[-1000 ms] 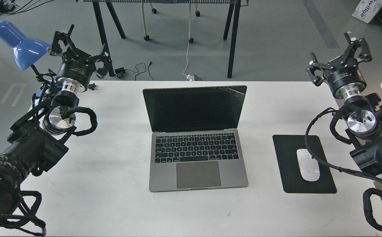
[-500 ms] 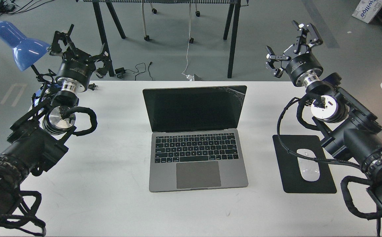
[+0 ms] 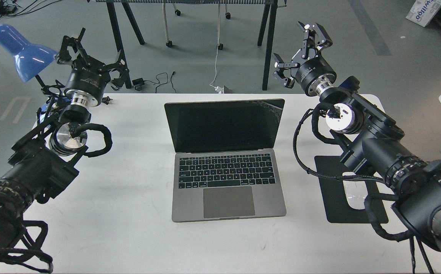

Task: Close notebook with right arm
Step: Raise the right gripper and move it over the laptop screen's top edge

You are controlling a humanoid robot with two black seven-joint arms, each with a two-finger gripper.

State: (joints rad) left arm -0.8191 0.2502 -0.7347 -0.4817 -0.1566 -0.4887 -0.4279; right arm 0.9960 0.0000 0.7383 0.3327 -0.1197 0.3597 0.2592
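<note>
Both fingers (image 3: 316,33) of the right gripper (image 3: 298,49) are spread wide and hold nothing, above and just right of the lid's far corner. Left gripper (image 3: 91,53) fingers are spread too, near the blue lamp (image 3: 20,51). Centred on the white table (image 3: 129,228), the notebook (image 3: 226,160) stands open, the mouse pad (image 3: 332,190) at its right.

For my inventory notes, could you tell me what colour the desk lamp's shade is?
Blue; the lamp shade shows clearly in the head view, at far left.

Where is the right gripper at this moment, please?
In the head view, the right gripper is raised, open, beyond the table's far edge, just right of the open notebook and its lid's top right corner, touching nothing.
</note>
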